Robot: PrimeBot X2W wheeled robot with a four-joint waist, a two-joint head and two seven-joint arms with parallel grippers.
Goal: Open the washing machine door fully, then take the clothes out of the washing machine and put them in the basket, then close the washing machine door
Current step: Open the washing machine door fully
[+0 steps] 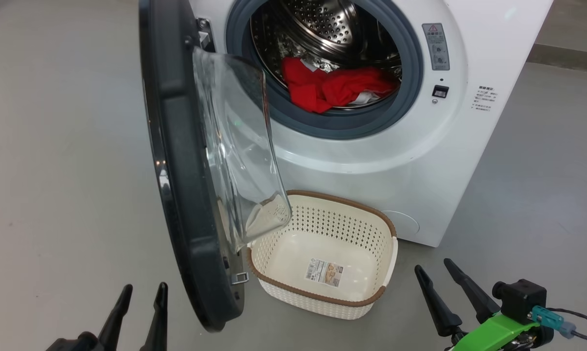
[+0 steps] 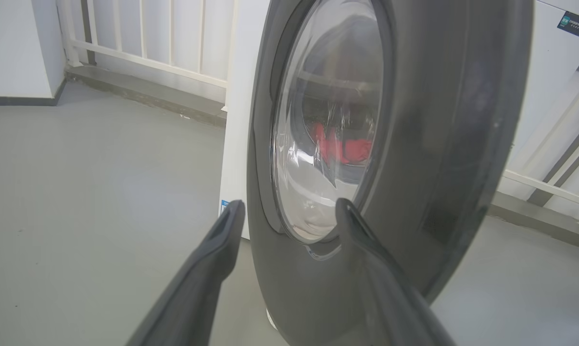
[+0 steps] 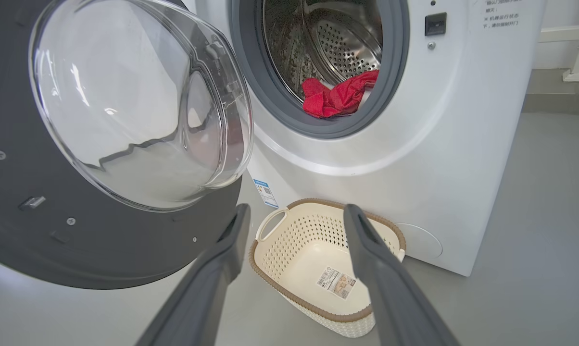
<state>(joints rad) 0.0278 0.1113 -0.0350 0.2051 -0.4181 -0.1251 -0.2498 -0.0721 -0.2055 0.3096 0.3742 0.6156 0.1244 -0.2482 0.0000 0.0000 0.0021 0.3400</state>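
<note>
Red clothes [image 1: 337, 90]: heaped low at the front of the steel drum [image 1: 332, 29], against the grey gasket [image 1: 342, 124], easy to reach.
Washing machine door [image 1: 176, 146]: stands out roughly square to the washing machine [image 1: 420, 161]; open far enough for the job.
Basket [image 1: 353, 201]: on the floor [image 1: 54, 170] just below the opening, giving garments a short drop.
Left gripper [image 1: 145, 288]: fingers apart, empty, near the door's outer face, where a push would close it.
Right gripper [image 1: 432, 265]: fingers apart, empty, low beside the basket, pointing toward the drum.

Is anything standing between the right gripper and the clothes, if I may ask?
Nothing visible does: the washing machine door stands open to the left, and the clothes lie at the open mouth of the drum, ahead of the right gripper.
</note>
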